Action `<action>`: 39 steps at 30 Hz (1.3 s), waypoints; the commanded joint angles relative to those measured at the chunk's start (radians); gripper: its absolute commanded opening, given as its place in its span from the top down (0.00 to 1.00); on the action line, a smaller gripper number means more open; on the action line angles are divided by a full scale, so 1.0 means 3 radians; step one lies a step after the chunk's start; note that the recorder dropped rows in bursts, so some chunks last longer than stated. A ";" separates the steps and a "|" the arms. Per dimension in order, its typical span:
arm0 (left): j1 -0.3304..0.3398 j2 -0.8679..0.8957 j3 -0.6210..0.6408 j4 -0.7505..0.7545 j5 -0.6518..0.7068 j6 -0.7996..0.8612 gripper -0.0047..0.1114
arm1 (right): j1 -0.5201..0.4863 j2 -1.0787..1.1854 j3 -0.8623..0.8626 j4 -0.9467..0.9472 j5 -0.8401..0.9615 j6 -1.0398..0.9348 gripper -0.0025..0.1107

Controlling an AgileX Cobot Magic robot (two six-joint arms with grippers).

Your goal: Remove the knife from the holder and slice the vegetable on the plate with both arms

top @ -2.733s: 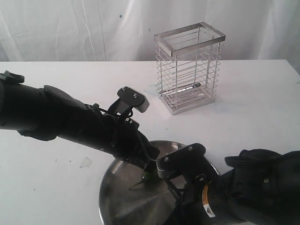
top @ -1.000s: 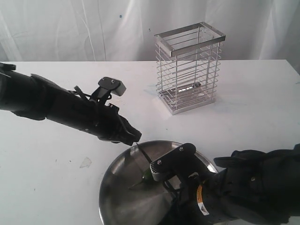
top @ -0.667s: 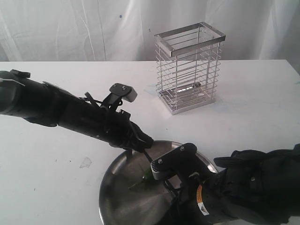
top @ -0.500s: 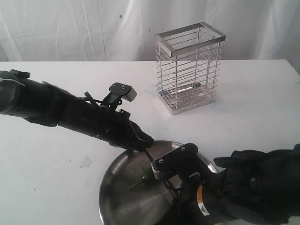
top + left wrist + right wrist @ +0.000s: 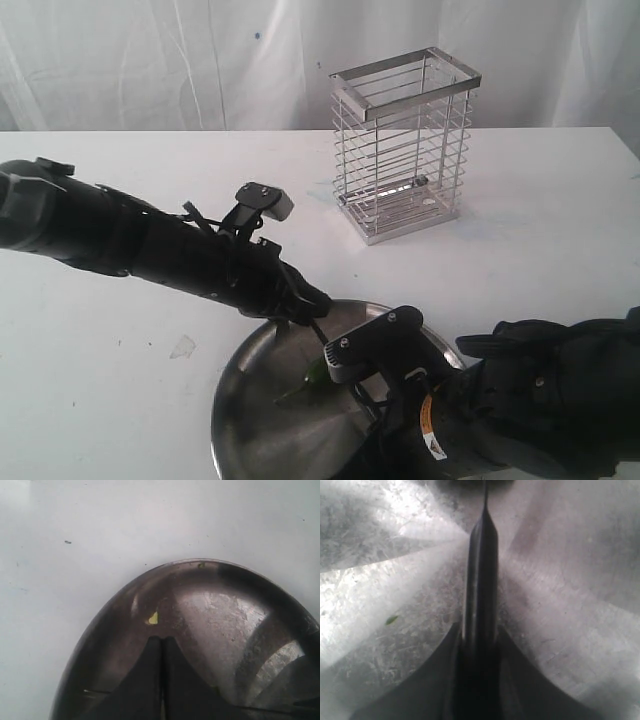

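Above the eleven o'clock rim of the round shiny steel plate [image 5: 240, 395], the black left gripper [image 5: 308, 303], pressed together and empty, has come back down. The small dark green vegetable [image 5: 316, 376] lies near centre, not yet steadied; the right gripper [image 5: 479, 630] pinches the slim dark knife [image 5: 482, 555].
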 commanded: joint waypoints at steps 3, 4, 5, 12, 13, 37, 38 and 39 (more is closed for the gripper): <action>-0.0019 -0.0005 -0.0127 -0.0164 0.0148 0.0073 0.96 | -0.0011 -0.0001 -0.0005 -0.0031 0.0019 0.0018 0.98; -0.0019 -0.0005 -0.0146 -0.0164 0.0113 0.0073 0.96 | -0.0011 -0.0001 -0.0005 -0.0031 0.0019 0.0018 0.98; -0.0019 -0.0005 -0.0160 -0.0164 0.0091 0.0073 0.96 | -0.0011 -0.0001 -0.0005 -0.0031 0.0019 0.0018 0.98; -0.0045 0.0212 -0.0161 -0.0137 0.0083 0.0084 0.96 | -0.0011 -0.0001 -0.0005 -0.0031 0.0019 0.0018 0.98; -0.0052 0.0268 -0.0161 -0.0137 0.0054 0.0137 0.96 | -0.0011 -0.0001 -0.0005 -0.0031 0.0025 0.0018 0.98; -0.0039 0.0087 -0.0139 0.0338 0.0123 -0.0114 0.96 | -0.0011 -0.0001 -0.0005 -0.0031 0.0169 0.0002 0.98; -0.0039 0.0105 -0.0131 0.0338 0.0150 -0.0114 0.96 | -0.0011 -0.0001 -0.0005 -0.0031 0.0169 0.0002 0.98; -0.0039 0.0120 -0.0107 0.0338 0.0173 -0.0114 0.96 | -0.0011 -0.0001 -0.0005 -0.0031 0.0169 0.0002 0.98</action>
